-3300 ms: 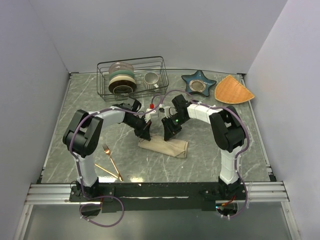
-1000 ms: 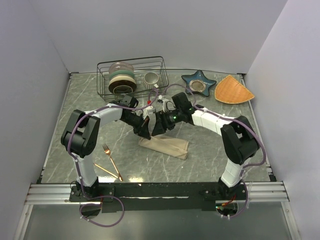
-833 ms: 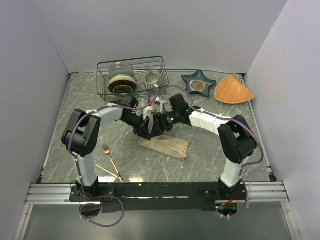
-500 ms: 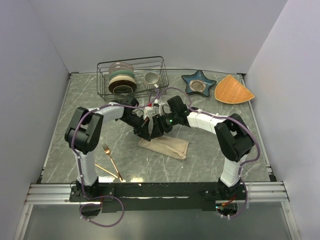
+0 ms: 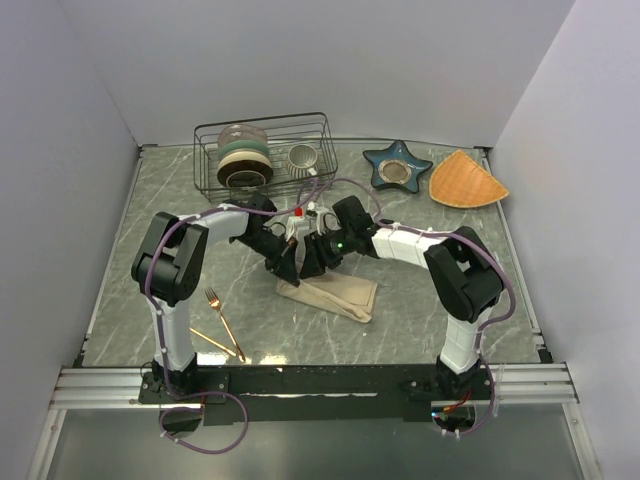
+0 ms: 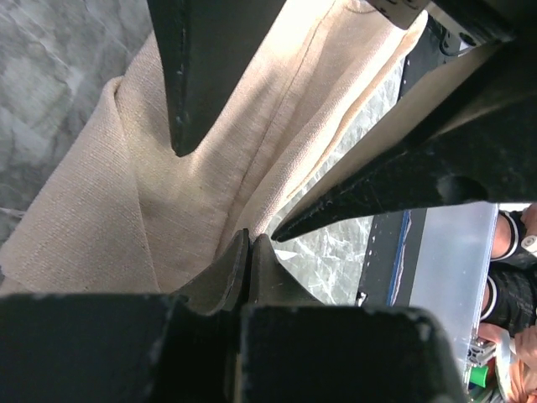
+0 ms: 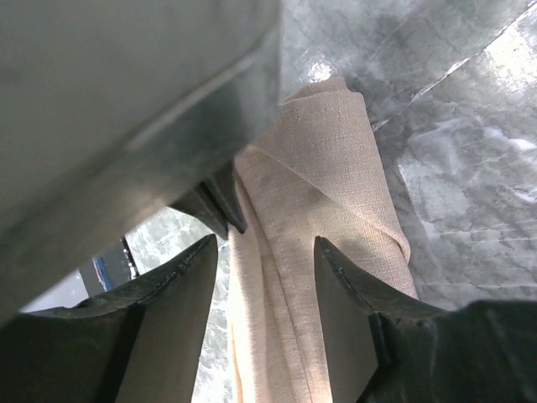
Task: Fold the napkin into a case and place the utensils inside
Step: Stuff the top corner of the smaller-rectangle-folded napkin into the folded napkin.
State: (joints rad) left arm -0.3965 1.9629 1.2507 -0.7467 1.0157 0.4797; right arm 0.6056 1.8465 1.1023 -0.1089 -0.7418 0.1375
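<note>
Grey marble table (image 5: 150,230) had the folded napkin (image 5: 340,293) mid-table. The left gripper (image 6: 249,239) was pinching its left end, and the right gripper (image 7: 267,243) sat jaws spread astride the cloth. The fork (image 5: 218,310) and spoon (image 5: 210,340) lay near-left.

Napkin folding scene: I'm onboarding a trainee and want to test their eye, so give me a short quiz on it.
1. Where do the fork and spoon lie?
2. Which gripper is shut on the napkin: A left gripper, B right gripper, C neither?
3. True or false: the right gripper's jaws stand open, astride the cloth.
Key: 1 on the table, outside the napkin; 2 A; 3 true.
</note>
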